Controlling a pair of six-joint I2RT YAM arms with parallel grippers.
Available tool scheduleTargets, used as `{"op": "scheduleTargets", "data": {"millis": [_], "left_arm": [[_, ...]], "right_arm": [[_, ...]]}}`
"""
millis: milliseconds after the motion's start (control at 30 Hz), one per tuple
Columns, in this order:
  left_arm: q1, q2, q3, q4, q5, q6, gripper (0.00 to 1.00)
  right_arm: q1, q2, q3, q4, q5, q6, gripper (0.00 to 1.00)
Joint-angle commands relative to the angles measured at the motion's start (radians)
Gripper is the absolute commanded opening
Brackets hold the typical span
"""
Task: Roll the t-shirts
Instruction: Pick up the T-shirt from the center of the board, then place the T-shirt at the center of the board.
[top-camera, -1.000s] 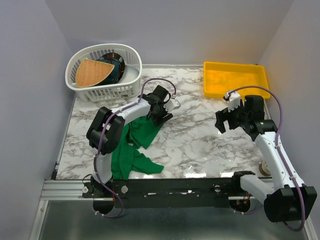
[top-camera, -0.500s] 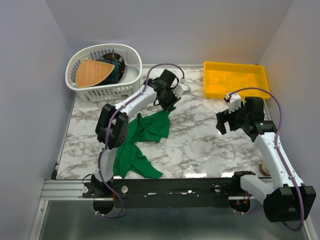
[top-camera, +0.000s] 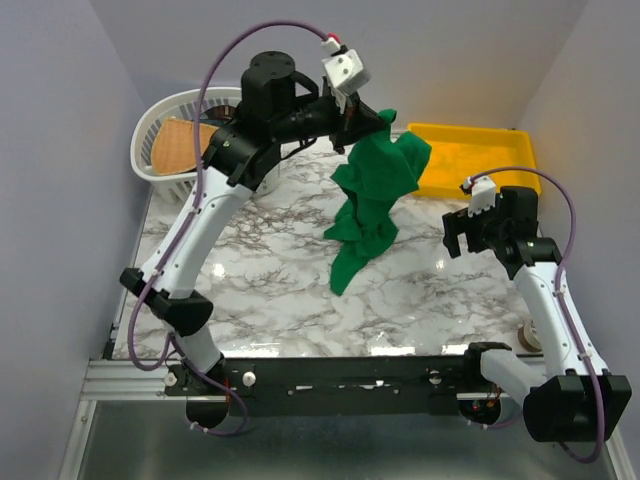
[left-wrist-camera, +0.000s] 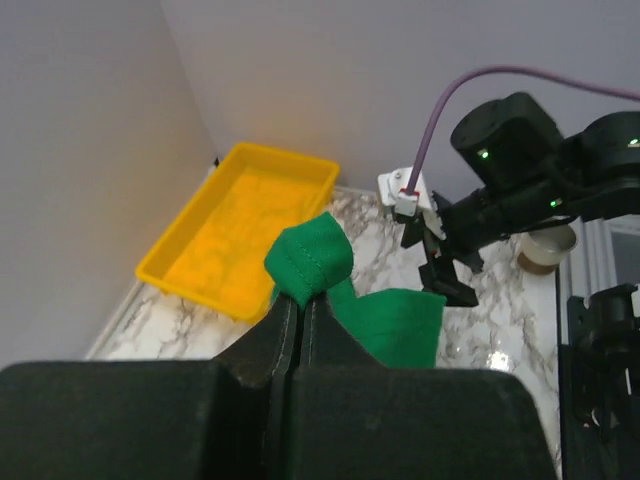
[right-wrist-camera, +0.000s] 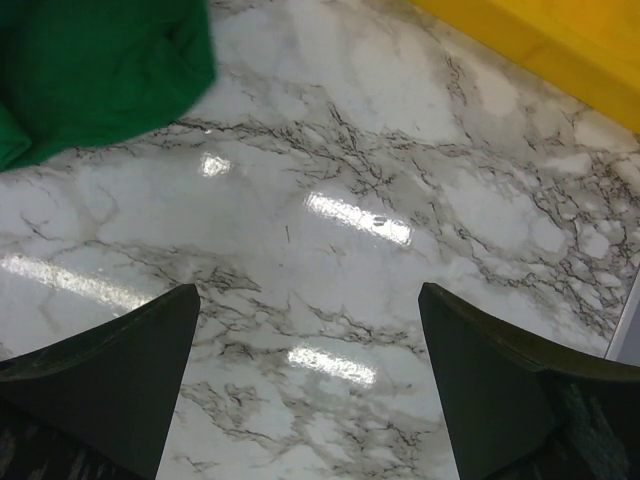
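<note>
The left gripper (top-camera: 360, 124) is clamped on a hemmed fold of the plain emerald-green, thin-fabric t-shirt (top-camera: 375, 190). The shirt hangs bunched beneath it, above the grey-veined white marble tabletop (top-camera: 270, 270). The right gripper (top-camera: 455, 236) holds nothing, its jaws spread wide, with the cloth ahead and to its left. Judging from this, no rolling has begun. The shirt is crumpled and must first be laid flat and smoothed, then rolled.
</note>
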Motion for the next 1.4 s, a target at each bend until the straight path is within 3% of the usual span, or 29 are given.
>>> {"op": "scheduleTargets", "data": {"millis": [0,233,367,533,600,733,833,867,967,1100,1233,1367], "left_arm": [[-0.001,-0.125,-0.099,0.224,0.034,-0.113,0.0],[-0.001,-0.22,-0.056,0.278,-0.096,-0.138,0.0],[0.0,-0.339,-0.232,0.255,-0.202,-0.069,0.0],[0.042,-0.596,-0.747,0.256,-0.516,-0.021,0.0],[0.119,-0.666,-0.962,0.255,-0.552,-0.002,0.0],[0.216,-0.828,-1.221,0.235,-0.598,0.058,0.02],[0.235,-0.896,-1.339,0.203,-0.615,0.138,0.31],[0.24,-0.913,-1.361,0.197,-0.615,0.149,0.54],[0.259,-0.945,-1.432,0.184,-0.639,0.158,0.76],[0.292,-0.91,-1.468,0.18,-0.581,0.122,0.82],[0.293,-0.768,-1.444,0.135,-0.512,0.112,0.85],[0.296,-0.61,-1.386,0.092,-0.55,0.123,0.86]], "right_arm": [[-0.006,-0.022,0.049,-0.001,0.009,-0.001,1.0],[-0.006,-0.034,0.098,-0.065,-0.126,-0.062,1.0],[-0.006,-0.054,0.11,-0.116,-0.252,-0.182,1.0],[0.0,-0.07,0.102,-0.186,-0.468,-0.304,0.97],[0.012,-0.067,0.086,-0.206,-0.485,-0.355,0.96],[0.083,-0.039,0.035,-0.215,-0.475,-0.453,0.96],[0.095,0.028,0.009,-0.17,-0.441,-0.46,0.97],[0.095,0.091,0.01,-0.118,-0.427,-0.42,0.97],[0.097,0.208,0.039,0.011,-0.378,-0.298,0.97],[0.1,0.419,0.157,0.09,-0.399,-0.213,0.97],[0.135,0.565,0.281,0.099,-0.392,-0.185,0.97],[0.19,0.686,0.375,0.123,-0.38,-0.11,0.97]]}}
